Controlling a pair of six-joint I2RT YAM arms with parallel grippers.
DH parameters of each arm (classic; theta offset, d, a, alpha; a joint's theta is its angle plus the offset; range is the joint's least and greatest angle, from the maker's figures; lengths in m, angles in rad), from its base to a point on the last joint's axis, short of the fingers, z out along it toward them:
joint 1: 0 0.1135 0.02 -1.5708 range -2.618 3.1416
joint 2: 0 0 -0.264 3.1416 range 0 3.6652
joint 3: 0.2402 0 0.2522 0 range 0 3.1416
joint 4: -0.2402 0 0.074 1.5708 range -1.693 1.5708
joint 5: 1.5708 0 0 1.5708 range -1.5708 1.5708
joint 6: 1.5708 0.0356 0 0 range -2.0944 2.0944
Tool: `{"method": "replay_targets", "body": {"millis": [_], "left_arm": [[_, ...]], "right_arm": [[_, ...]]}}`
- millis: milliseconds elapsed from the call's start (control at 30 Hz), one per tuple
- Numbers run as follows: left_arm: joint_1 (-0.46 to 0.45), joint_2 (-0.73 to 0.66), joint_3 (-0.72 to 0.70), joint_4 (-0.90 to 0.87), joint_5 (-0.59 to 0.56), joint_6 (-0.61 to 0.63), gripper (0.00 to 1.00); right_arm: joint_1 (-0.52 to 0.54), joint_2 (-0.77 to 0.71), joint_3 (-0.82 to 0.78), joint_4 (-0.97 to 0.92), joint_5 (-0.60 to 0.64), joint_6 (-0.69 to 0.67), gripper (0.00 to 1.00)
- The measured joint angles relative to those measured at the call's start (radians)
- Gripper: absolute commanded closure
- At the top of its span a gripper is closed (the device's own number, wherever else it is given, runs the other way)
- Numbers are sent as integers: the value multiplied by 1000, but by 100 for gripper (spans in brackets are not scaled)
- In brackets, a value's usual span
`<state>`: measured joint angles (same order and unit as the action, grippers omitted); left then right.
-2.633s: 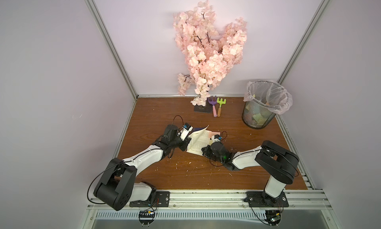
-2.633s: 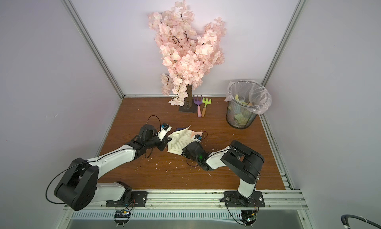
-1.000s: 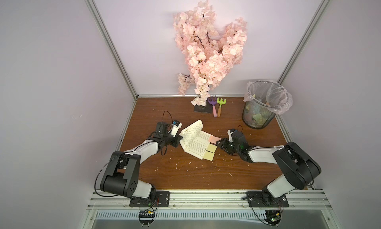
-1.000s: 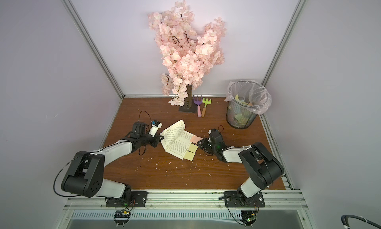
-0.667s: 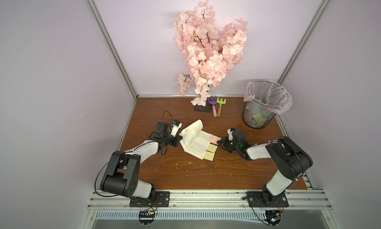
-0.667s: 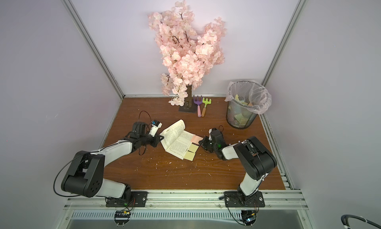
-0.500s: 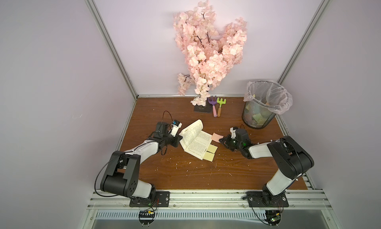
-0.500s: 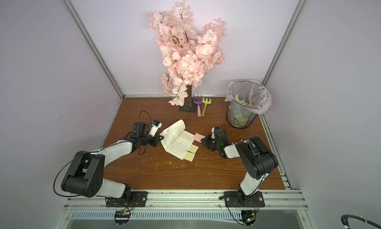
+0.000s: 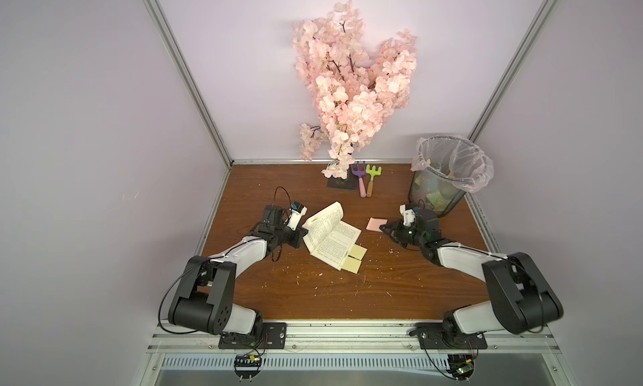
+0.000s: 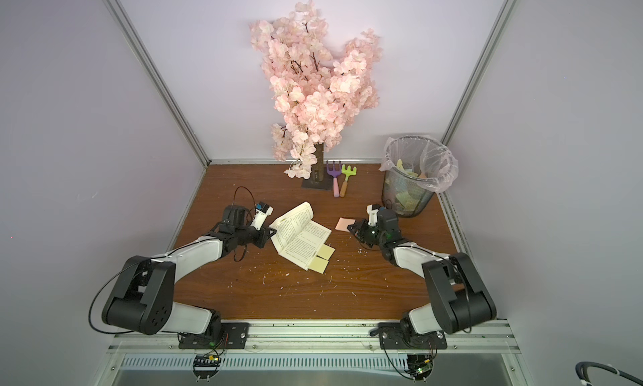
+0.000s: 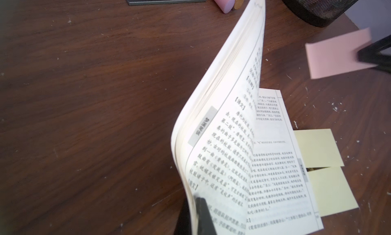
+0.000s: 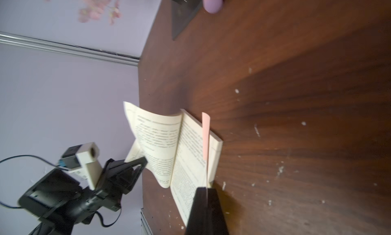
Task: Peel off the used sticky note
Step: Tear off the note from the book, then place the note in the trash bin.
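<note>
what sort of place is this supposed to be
Most likely a robot lab test booth, not a real room: plain walls on aluminium framing, two arms bolted to a front rail, and staged props like a fake blossom tree.

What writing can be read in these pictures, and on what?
"译文": a bracketed heading on the lifted page of the book in the left wrist view. It is slightly blurred, so this is a likely reading.
Other Chinese print on the book: too blurred or small to quote.
Pink note and yellow notes: no writing shows.
</note>
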<state>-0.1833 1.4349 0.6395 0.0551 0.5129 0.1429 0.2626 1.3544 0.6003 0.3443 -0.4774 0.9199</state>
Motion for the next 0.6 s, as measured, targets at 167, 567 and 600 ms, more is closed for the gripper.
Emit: {"method": "replay_targets", "body": {"millis": [167,567,600], "left_arm": [[0,0,0,-3,1,0,99],[0,-4,0,-4,4,0,99],[0,-4,0,-4,4,0,99]], "right_arm": [[-8,-273,155,-211,153,-122,100],[-290,-241,571,-472,414,-267,100],[-322,-201,601,-478,415,-270,100]]}}
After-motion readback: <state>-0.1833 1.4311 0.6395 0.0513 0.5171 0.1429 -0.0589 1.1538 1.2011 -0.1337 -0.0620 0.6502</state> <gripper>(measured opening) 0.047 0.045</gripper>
